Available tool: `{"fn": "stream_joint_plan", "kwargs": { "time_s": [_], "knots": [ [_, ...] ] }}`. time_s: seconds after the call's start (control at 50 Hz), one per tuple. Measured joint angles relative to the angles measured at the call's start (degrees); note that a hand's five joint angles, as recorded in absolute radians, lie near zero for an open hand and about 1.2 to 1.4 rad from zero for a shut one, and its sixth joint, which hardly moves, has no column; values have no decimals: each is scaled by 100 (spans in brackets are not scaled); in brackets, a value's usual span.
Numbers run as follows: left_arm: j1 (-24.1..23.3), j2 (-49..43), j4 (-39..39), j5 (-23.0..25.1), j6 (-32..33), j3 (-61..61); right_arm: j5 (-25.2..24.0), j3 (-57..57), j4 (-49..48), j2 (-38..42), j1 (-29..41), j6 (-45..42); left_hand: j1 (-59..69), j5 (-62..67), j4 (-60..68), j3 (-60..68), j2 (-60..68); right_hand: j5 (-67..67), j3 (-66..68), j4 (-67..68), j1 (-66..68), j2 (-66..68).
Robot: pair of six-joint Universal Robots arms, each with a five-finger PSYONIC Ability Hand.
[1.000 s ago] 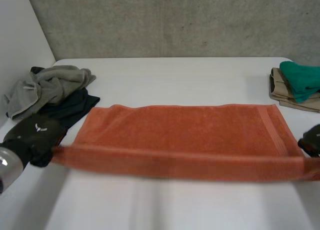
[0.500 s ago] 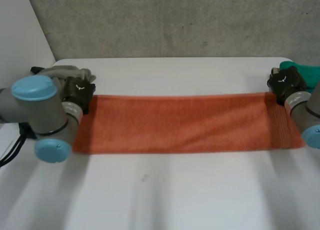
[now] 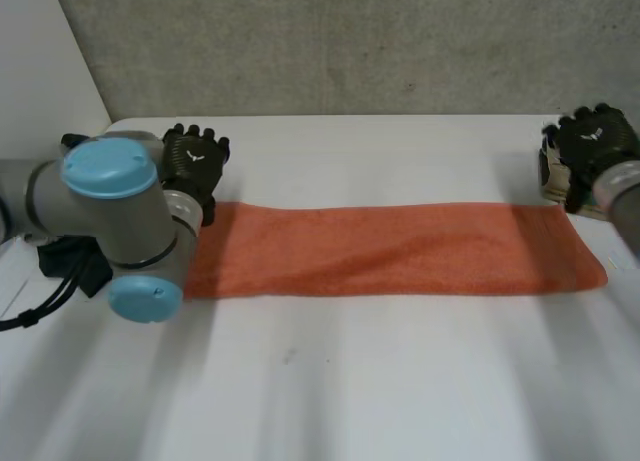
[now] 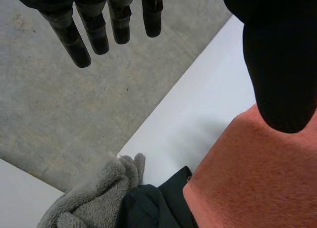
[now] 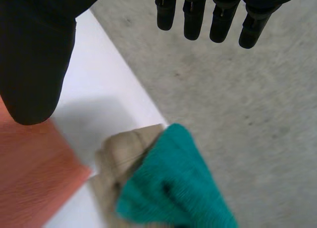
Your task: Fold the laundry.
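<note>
An orange towel (image 3: 390, 249) lies folded into a long strip across the white table (image 3: 330, 381). My left hand (image 3: 194, 161) hovers open just beyond the strip's far left corner, holding nothing. Its wrist view has straight fingers (image 4: 81, 32) and the thumb (image 4: 277, 65) spread above the towel's corner (image 4: 252, 178). My right hand (image 3: 590, 146) is open past the far right corner, off the cloth. There, fingers (image 5: 218, 15) and thumb (image 5: 34, 55) stand apart above the towel's corner (image 5: 29, 178).
A grey towel (image 4: 94, 198) and a dark garment (image 4: 148, 205) lie heaped at the far left, beside my left arm (image 3: 110, 221). A folded stack, a teal cloth (image 5: 173, 183) on a tan one (image 5: 121, 154), sits at the far right edge under my right hand.
Both hands carried the towel's near edge over to the far edge, folding it in half lengthwise, then opened and lifted off the far corners.
</note>
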Motion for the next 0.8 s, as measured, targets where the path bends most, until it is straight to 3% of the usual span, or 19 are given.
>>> {"fn": "stream_joint_plan", "kwargs": {
  "time_s": [0.08,0.18,0.34,0.5,0.58,0.62,0.8],
  "knots": [
    [2,502,4,55,-349,-542,-696,676,1193,-673,-524,359,0,0,0,0,0,250,256,265,183,245],
    [8,871,31,146,-668,-1035,-1331,1241,2047,-861,-1055,410,0,0,0,0,0,1153,1146,1151,1051,1038],
    [25,993,81,320,-819,-1388,-2044,1993,1527,-764,-1640,300,0,0,0,0,0,1746,1718,1778,1642,1629],
    [54,923,98,337,-810,-1385,-2111,2048,549,-317,-1689,286,0,0,0,0,0,2189,2222,2217,2132,2156],
    [70,905,100,334,-808,-1400,-2076,1955,365,-97,-1662,283,0,0,0,0,0,4447,4523,4521,4457,4530],
    [75,901,102,332,-808,-1412,-2051,1926,320,-36,-1661,282,0,0,0,0,0,5171,5293,5309,4982,5301],
    [68,978,100,323,-808,-1489,-1629,1906,189,-133,-1890,250,0,0,0,0,0,5383,5584,5651,5020,5499]
  ]
}}
